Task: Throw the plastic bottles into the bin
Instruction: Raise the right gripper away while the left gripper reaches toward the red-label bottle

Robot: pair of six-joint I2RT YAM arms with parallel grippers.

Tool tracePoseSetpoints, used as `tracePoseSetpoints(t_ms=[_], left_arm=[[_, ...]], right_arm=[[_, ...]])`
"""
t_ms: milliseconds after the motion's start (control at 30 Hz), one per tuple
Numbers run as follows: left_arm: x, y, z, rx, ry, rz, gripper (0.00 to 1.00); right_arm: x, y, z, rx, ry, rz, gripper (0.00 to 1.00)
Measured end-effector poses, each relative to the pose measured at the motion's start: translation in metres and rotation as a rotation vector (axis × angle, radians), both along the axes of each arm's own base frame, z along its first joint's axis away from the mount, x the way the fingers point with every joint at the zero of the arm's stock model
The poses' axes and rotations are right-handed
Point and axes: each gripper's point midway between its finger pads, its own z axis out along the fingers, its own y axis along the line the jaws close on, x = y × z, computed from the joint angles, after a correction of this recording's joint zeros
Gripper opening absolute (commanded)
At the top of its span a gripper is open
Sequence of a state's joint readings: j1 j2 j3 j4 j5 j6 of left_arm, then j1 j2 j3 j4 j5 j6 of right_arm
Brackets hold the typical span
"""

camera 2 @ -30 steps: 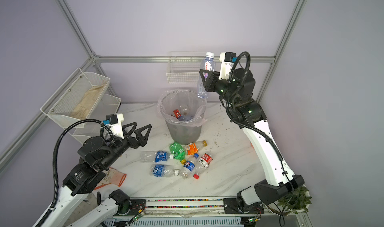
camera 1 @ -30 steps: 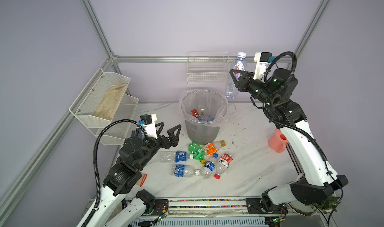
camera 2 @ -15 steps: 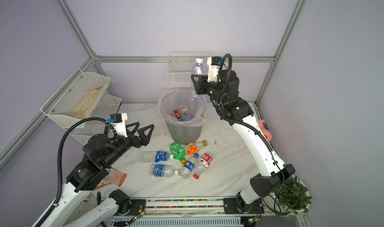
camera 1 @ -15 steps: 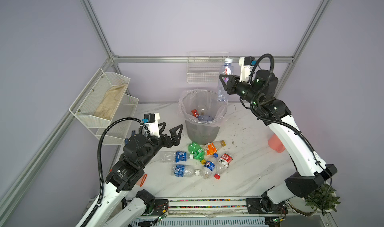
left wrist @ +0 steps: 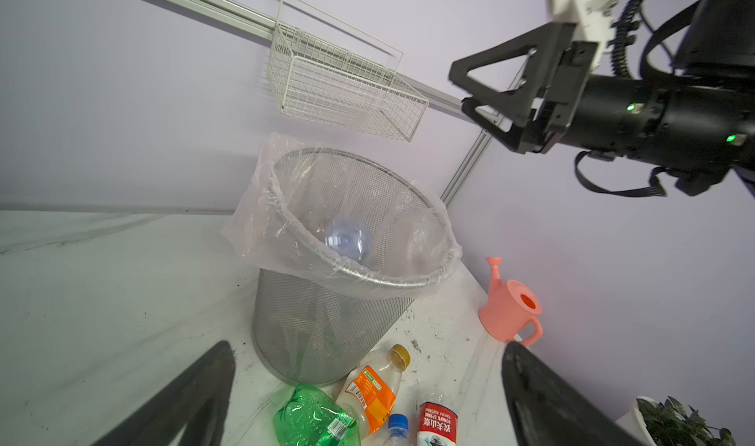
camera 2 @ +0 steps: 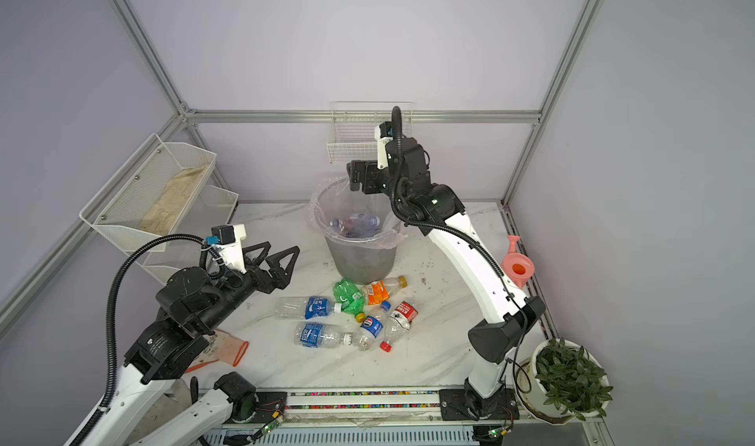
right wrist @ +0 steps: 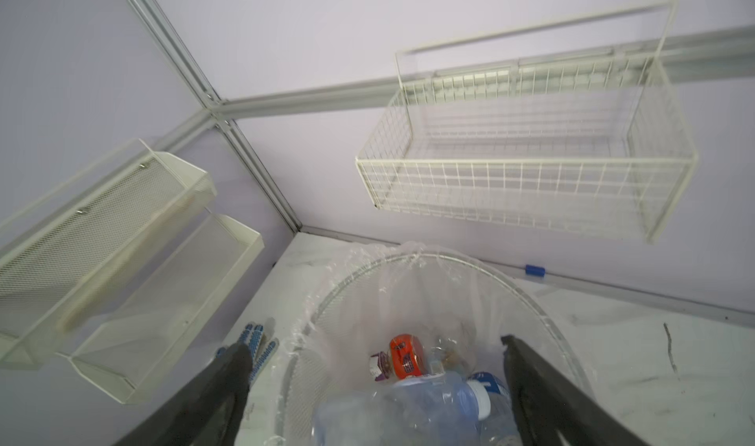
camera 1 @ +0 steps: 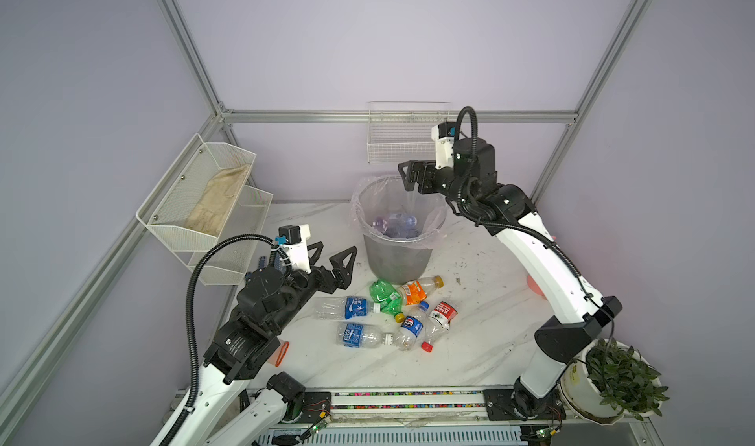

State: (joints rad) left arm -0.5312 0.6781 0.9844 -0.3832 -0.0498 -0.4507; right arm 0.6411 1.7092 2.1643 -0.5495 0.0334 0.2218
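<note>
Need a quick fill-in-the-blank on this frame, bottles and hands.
The right hand hovers above the bin with jaws ____.
The left hand holds ____.
The bottle with the yellow cap has an ____ label.
____ bottles lie on the table outside the bin.
Missing: open; nothing; orange; six.

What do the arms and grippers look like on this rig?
The left arm and right arm have white lower links and black joints and wrists. A black ribbed hose loops along each to a white camera block with a blue plug. The left gripper and right gripper have black fingers shaped as open triangles. Small green lights glow on the right wrist.
</note>
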Motion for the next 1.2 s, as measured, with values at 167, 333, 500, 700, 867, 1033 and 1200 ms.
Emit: tracePoseSetpoints(t_ms=[167, 333, 500, 700, 867, 1033, 1200], left_arm=[[0.001, -0.001, -0.001, 0.002, 0.004, 0.000, 1.00], [0.002, -0.002, -0.004, 0.006, 0.013, -0.003, 1.00], [0.007, -0.013, -0.016, 0.026, 0.054, -0.046, 1.00], [0.015, -0.053, -0.056, 0.109, 0.178, -0.166, 1.00], [-0.001, -0.105, -0.098, 0.243, 0.258, -0.311, 1.00], [-0.019, -0.150, -0.148, 0.390, 0.344, -0.421, 0.97], [-0.029, -0.177, -0.195, 0.506, 0.430, -0.476, 0.97]], right_arm=[[-0.025, -0.014, 0.035, 0.055, -0.074, 0.010, 0.97], [-0.025, -0.014, 0.019, 0.035, -0.046, 0.009, 0.97], [-0.025, -0.016, 0.007, 0.017, -0.025, 0.003, 0.98], [-0.041, -0.028, 0.022, 0.049, -0.067, 0.004, 0.98], [-0.056, -0.040, 0.049, 0.091, -0.129, -0.002, 0.98], [-0.067, -0.056, 0.064, 0.110, -0.175, -0.037, 0.98], [-0.074, -0.075, 0.072, 0.124, -0.207, -0.099, 0.98]])
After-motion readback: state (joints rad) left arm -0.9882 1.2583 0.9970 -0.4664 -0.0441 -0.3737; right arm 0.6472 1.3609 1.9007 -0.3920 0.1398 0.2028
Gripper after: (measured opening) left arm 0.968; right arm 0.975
